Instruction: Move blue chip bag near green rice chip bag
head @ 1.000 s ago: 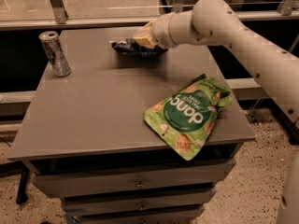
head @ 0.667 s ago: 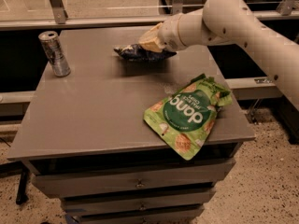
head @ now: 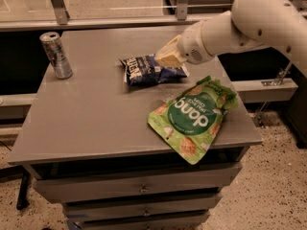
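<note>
The blue chip bag (head: 149, 71) is a small crinkled navy bag with white lettering, in the middle of the grey table (head: 91, 119), toward the back. My gripper (head: 168, 57) comes in from the right and is opening at the bag's upper right edge. The green rice chip bag (head: 194, 116) lies flat at the table's front right corner, its lower end hanging a little over the front edge. The blue bag is just up and left of the green bag's top, a short gap apart.
A silver can (head: 56, 55) stands upright at the table's back left corner. Drawers (head: 144, 189) sit under the tabletop. A metal rail with posts (head: 57, 6) runs behind the table. My white arm (head: 249, 23) spans the back right.
My gripper has moved forward and to the right with the blue chip bag, bringing it from the back of the table closer to the green rice chip bag.
</note>
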Available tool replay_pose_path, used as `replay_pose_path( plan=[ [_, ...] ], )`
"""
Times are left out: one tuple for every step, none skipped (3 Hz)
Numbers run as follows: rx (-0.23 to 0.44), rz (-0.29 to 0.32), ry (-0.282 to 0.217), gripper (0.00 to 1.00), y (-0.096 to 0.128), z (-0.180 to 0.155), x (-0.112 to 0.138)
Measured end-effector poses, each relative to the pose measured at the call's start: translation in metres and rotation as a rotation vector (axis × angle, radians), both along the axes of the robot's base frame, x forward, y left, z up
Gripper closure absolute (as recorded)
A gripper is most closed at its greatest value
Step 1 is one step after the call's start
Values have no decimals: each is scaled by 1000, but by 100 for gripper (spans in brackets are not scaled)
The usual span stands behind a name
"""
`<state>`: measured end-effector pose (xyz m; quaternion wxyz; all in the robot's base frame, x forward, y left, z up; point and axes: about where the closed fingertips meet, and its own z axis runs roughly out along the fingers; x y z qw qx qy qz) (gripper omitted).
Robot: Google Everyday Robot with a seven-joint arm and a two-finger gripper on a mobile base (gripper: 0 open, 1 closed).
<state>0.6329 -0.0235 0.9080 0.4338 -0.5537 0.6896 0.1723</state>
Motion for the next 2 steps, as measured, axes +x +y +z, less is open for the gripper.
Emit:
replay_pose_path(
  plan=[
    [-6, -7, 47, 100, -9, 7, -31],
    [-20, -4, 82, 82, -8, 5, -45]
  ],
)
